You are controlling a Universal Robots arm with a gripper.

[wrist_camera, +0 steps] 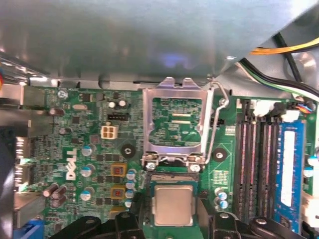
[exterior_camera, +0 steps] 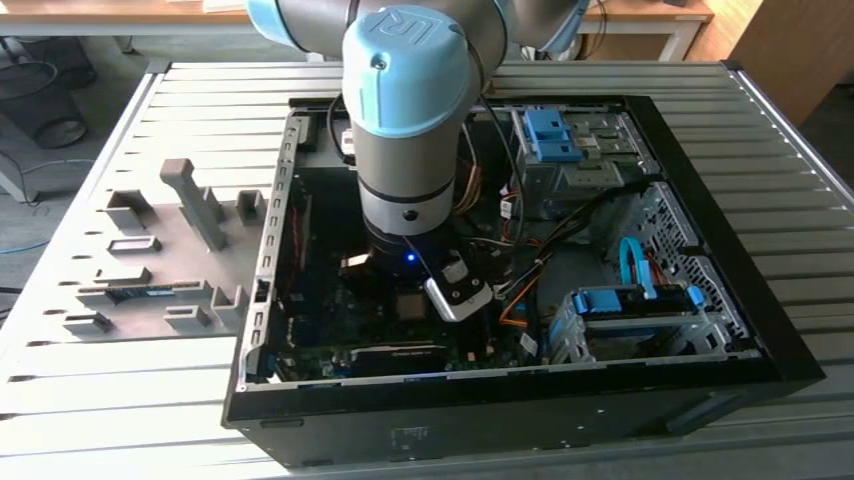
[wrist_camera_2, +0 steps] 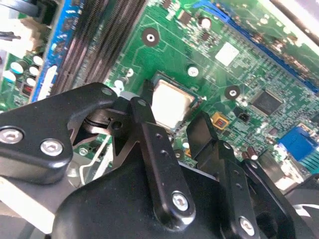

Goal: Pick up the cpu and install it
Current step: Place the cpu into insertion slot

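Black gripper (wrist_camera_2: 173,111) poised over the small silvery square cpu (wrist_camera: 173,205), which lies in the socket below the raised hinged metal frame (wrist_camera: 149,124); it is not clamped. Keeping the chip level and square is best.

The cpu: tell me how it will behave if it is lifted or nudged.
Probably stiff: the cpu looks like a thin, flat square with a metal face. Likely light, being so small and thin. It should not roll or tip, lying flat; with the hinged frame open, nothing seems to clamp it.
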